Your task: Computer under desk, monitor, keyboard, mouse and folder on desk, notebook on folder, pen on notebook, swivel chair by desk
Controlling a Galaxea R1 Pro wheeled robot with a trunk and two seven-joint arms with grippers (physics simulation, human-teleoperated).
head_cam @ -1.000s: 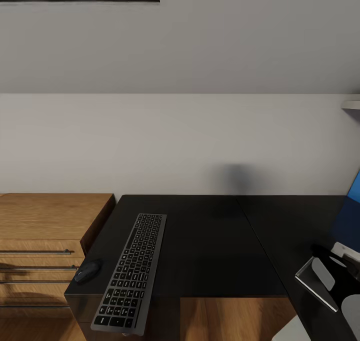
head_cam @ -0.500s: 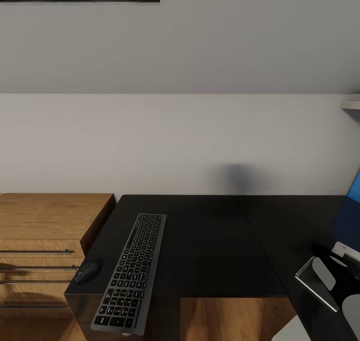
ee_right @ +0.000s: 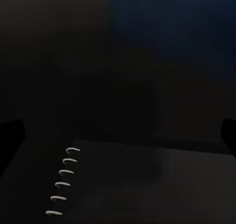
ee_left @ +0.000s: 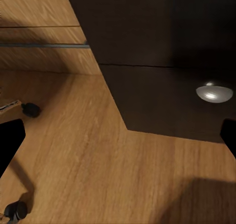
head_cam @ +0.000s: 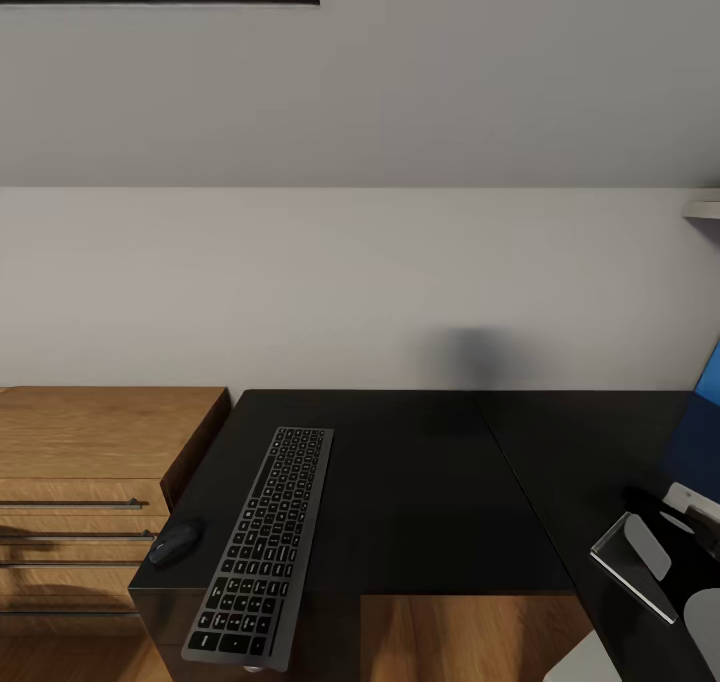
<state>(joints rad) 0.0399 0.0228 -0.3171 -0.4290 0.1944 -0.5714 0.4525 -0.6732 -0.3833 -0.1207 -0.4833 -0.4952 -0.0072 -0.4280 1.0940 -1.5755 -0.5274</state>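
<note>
Head view: keyboard [head_cam: 259, 542] and mouse [head_cam: 176, 542] lie side by side on the desk [head_cam: 420, 492]; monitor on the desk too; folder, chair not placed as far as seen. Left wrist view: left gripper [ee_left: 118, 140] fingers apart, empty, over floor by a drawer knob [ee_left: 214, 92]. Right wrist view: right gripper [ee_right: 118, 135] fingers apart above the notebook [ee_right: 147, 184], so stacking is left

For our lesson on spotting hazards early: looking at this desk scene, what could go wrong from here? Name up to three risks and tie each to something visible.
1. The keyboard juts past the front edge of the desk; a nudge might tip it off.
2. The mouse sits by the desk's left edge beside the keyboard, so shifting the keyboard could knock it off.
3. The right wrist view is very dark around the notebook, so a grasp there could be misjudged.
</note>
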